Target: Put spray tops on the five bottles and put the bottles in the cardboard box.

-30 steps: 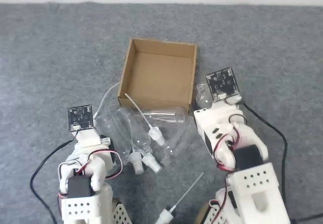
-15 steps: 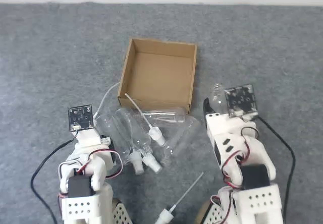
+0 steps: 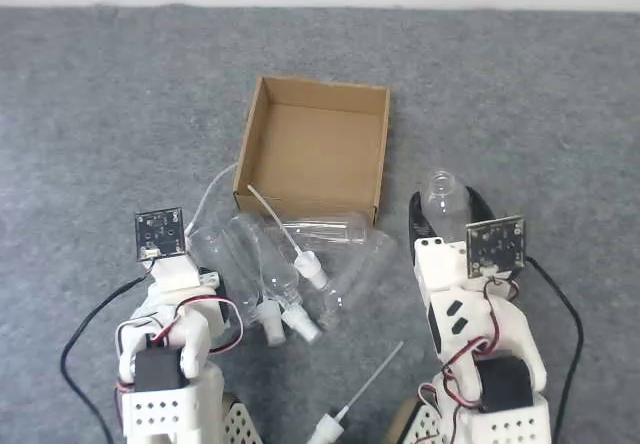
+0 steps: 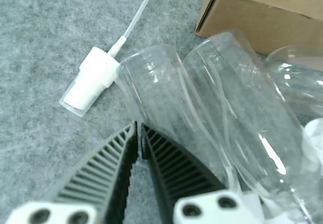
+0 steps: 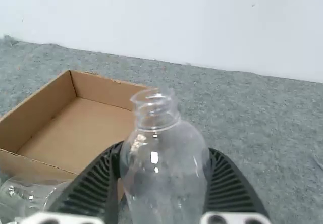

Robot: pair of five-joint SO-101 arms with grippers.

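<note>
Two pincers: right gripper (image 5: 165,151) clamps an uncapped bottle (image 5: 151,108) upright; left gripper (image 4: 139,130) is pressed together beside lying bottles (image 4: 156,93).

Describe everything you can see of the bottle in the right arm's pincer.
The bottle is clear plastic, apparently empty, with rounded shoulders and a ridged, uncapped open neck. A pale fleck sits near its shoulder. It stands upright, clamped between the black fingers of the right pincer, beside the cardboard box.
</note>
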